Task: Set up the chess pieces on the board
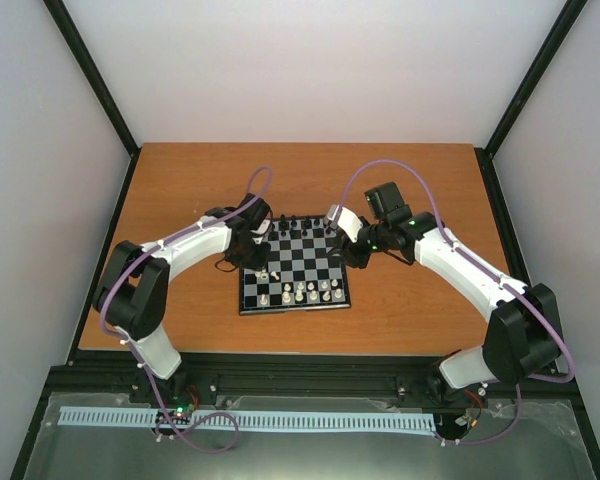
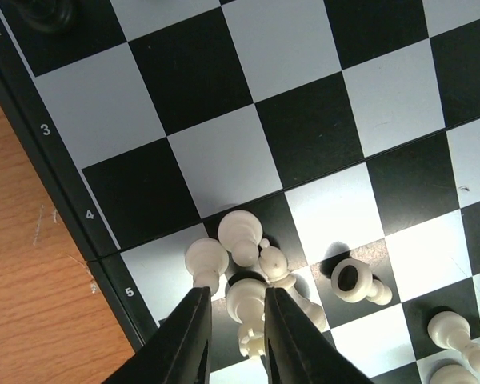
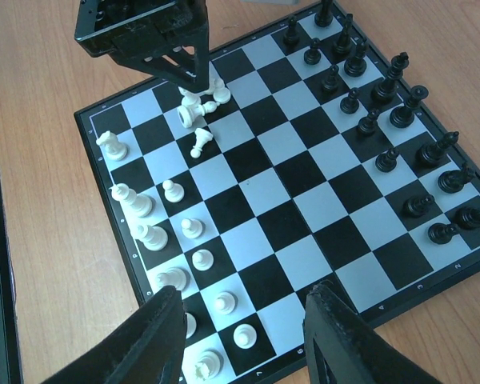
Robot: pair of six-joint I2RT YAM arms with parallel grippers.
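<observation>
The left end effector (image 2: 234, 294) hangs low over the board (image 1: 310, 262), at the side where the rim carries the numbers 4 and 5. Its two fingers (image 2: 188, 344) stand close together, and one cream-white piece (image 2: 246, 302) sits in the narrow gap between them. I cannot tell if the fingers already press on it or only stand around it. Just ahead of the fingertips there is a small heap of cream-white pieces (image 2: 240, 232), touching each other, some of them lying on their side. A little to the right of the heap, one fallen piece (image 2: 352, 278) shows its hollow base.

The right end effector (image 3: 246, 292) hovers above the opposite edge of the board. Its fingers (image 3: 336, 336) are wide apart and hold nothing. Ahead of it and to its left, upright white pieces (image 3: 172, 190) stand in two short rows along one side of the board. Ahead and to its right, the black pieces (image 3: 350, 102) stand in two rows along the other side. The squares between the two groups are bare. The heap and the left end effector are at the far edge from this end effector, on the white side.

The board lies flat on the wooden tabletop (image 1: 400, 190), between the two arms.
</observation>
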